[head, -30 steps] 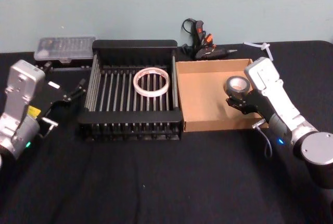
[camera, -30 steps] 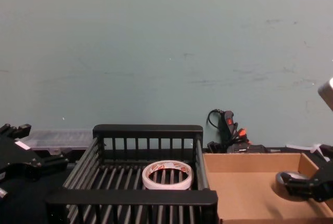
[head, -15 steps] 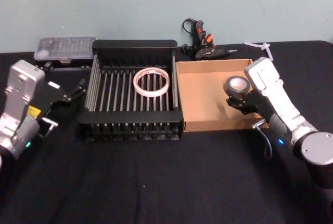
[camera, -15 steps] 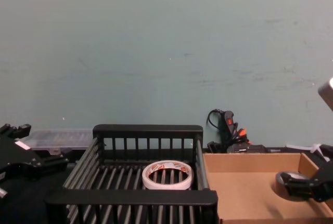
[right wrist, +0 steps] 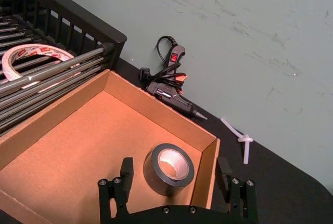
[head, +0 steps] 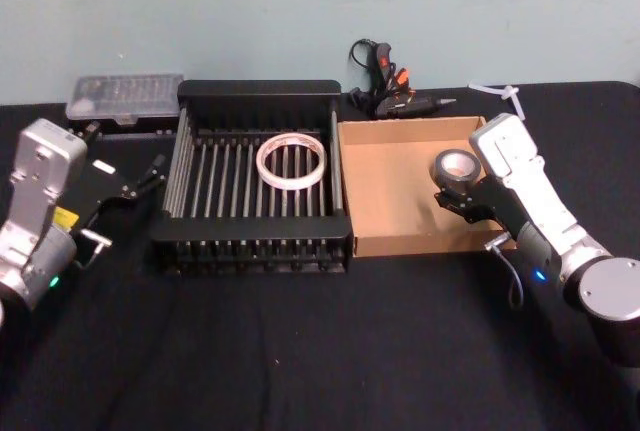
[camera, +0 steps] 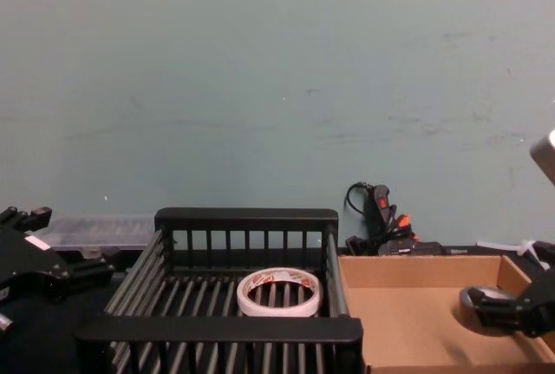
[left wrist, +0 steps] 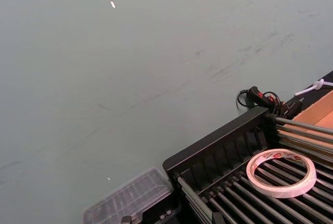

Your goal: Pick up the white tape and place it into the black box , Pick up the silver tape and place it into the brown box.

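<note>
The white tape [head: 291, 161] lies flat on the slatted floor of the black box [head: 258, 90], and it shows again in the chest view [camera: 278, 294] and the left wrist view [left wrist: 281, 172]. The silver tape [right wrist: 168, 168] rests on the floor of the brown box [head: 385, 186], close to its right wall. My right gripper [right wrist: 174, 176] is open, one finger on each side of the roll without touching it. My left gripper [head: 125, 201] hangs open and empty just left of the black box.
A glue gun with its cable [head: 385, 86] lies behind the brown box, and a white zip tie [head: 503, 91] to its right. A clear plastic case [head: 122, 94] sits behind the black box's left corner. Black cloth covers the table's front.
</note>
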Robot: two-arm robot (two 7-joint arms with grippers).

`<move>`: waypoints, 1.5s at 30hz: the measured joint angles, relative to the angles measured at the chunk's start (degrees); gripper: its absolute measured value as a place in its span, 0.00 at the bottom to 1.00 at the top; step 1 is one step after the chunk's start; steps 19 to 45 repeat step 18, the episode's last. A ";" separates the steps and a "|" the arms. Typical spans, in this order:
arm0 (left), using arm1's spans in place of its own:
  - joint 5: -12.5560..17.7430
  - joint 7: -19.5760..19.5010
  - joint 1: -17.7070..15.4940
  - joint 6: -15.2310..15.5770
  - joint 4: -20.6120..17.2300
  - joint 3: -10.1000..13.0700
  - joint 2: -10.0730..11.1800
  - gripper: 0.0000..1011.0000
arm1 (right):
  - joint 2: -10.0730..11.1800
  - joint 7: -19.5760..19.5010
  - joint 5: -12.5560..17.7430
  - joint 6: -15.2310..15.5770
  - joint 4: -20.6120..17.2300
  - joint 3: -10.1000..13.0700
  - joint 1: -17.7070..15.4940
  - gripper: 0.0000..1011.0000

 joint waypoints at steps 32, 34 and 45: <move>0.00 0.00 0.00 0.00 0.00 0.00 0.00 0.99 | 0.00 0.00 0.00 0.00 0.00 0.00 0.00 0.99; 0.00 0.00 0.00 0.00 0.00 0.00 0.00 0.99 | 0.00 0.00 0.00 0.00 0.00 0.00 0.00 0.99; 0.00 0.00 0.00 0.00 0.00 0.00 0.00 0.99 | 0.00 0.00 0.00 0.00 0.00 0.00 0.00 0.99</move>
